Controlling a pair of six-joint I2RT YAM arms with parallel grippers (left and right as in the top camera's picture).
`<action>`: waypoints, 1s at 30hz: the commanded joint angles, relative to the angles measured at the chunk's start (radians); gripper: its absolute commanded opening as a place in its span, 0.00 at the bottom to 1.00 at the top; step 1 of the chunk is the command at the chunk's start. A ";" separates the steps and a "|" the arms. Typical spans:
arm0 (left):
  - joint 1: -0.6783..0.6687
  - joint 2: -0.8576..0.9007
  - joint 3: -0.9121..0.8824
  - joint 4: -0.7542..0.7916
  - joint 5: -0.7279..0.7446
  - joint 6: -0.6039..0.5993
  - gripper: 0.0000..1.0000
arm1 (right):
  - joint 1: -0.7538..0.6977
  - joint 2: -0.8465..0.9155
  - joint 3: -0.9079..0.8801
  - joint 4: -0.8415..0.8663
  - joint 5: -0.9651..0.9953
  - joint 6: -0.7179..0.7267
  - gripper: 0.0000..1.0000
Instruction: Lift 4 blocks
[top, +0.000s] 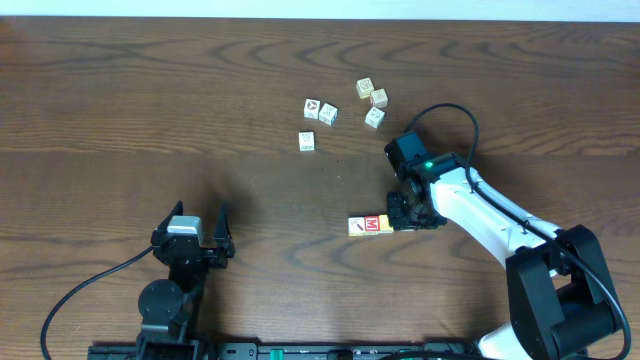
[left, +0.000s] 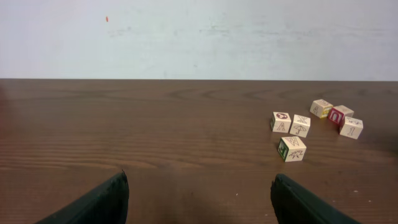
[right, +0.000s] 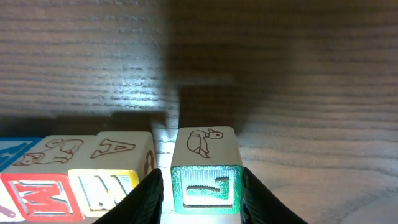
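None of the four blocks looks lifted yet. They lie in a short row on the tabletop (top: 120, 120). The red block (top: 373, 223) sits in the middle, with the pale block (top: 356, 226) touching it on the side away from the right tool (right: 201, 180). The yellow block (right: 112, 186) is on its other side. The green block (right: 205, 186) comes just past the yellow one, with a thin gap between them.

The right tool straddles the green block, one finger on each flank. I cannot tell whether it is pinching the block or only bracketing it.

The left tool (left: 200, 180) is spread wide and empty, well apart from the red block.

The cream cubes (top: 340, 110) lie scattered farther up the tabletop from the red block.

I judge the gathering done and the whole lift still to come.
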 joint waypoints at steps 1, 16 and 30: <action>-0.002 -0.004 -0.012 -0.044 -0.016 -0.005 0.73 | 0.007 -0.008 -0.009 -0.009 -0.002 0.012 0.36; -0.002 -0.004 -0.012 -0.044 -0.016 -0.005 0.73 | 0.007 -0.008 -0.009 -0.029 0.027 0.008 0.45; -0.002 -0.004 -0.012 -0.044 -0.016 -0.005 0.73 | 0.007 -0.008 -0.009 -0.022 0.034 0.009 0.41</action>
